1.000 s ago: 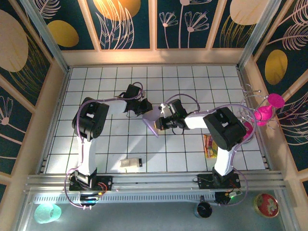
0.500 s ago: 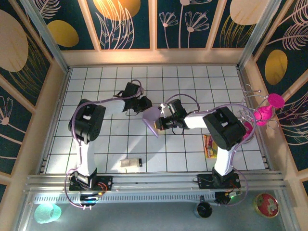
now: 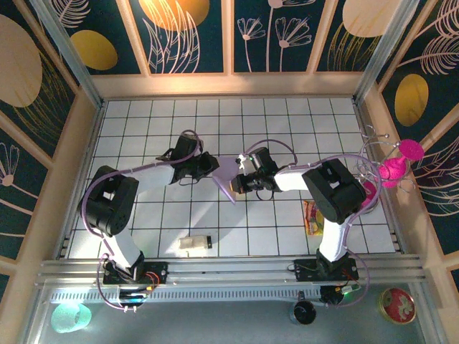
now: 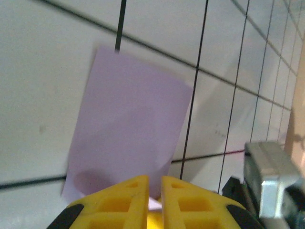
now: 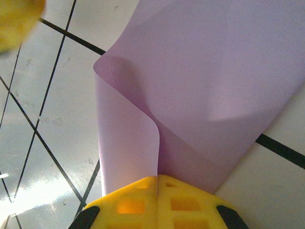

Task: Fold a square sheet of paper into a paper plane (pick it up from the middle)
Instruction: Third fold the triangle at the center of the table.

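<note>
Nearest the arm bases, a small white block with a black end (image 3: 195, 244) lies on the tiled worktop (image 3: 143, 115), and a red-yellow snack packet (image 3: 312, 217) lies off to the right, both well apart from the paper. Further in, about mid-worktop, the right hand (image 5: 157, 180) has its yellow fingers pressed together on the square sheet of paper (image 5: 214, 71), which curls out of the pinch in a soft loop. Just beside it, the left hand (image 4: 155, 181) reaches the sheet's edge with its fingers almost together, a thin slit between them; whether it nips the paper I cannot tell.
</note>
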### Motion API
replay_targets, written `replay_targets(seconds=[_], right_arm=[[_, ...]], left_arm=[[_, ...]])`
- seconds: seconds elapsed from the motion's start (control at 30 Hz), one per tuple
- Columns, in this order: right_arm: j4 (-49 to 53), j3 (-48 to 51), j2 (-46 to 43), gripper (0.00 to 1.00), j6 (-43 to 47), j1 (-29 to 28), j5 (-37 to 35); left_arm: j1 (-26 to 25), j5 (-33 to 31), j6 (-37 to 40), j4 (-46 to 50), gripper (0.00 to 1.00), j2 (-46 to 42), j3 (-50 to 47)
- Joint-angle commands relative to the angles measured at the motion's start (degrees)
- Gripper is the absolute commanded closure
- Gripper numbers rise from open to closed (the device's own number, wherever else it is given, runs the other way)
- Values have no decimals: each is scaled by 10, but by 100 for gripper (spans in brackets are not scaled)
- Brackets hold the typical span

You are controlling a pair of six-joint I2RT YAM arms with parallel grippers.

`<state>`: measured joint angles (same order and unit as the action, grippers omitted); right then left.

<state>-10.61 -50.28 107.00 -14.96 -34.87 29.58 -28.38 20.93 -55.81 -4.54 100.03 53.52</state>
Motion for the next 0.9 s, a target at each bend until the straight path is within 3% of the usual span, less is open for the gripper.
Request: replay_targets(seconds=[0.0,0.4,0.87], right_arm=[[26,-8,18,100,10,-3,-21],[31,-11,20,100,7,-4,-26],[38,-14,23,100,8,-5,-32]], left_arm=[[-19,11,-38,-26,85,-10,-21],[-35,47,-54,-42,90,9,-42],[-39,25,-43,-19,91,34,-39]])
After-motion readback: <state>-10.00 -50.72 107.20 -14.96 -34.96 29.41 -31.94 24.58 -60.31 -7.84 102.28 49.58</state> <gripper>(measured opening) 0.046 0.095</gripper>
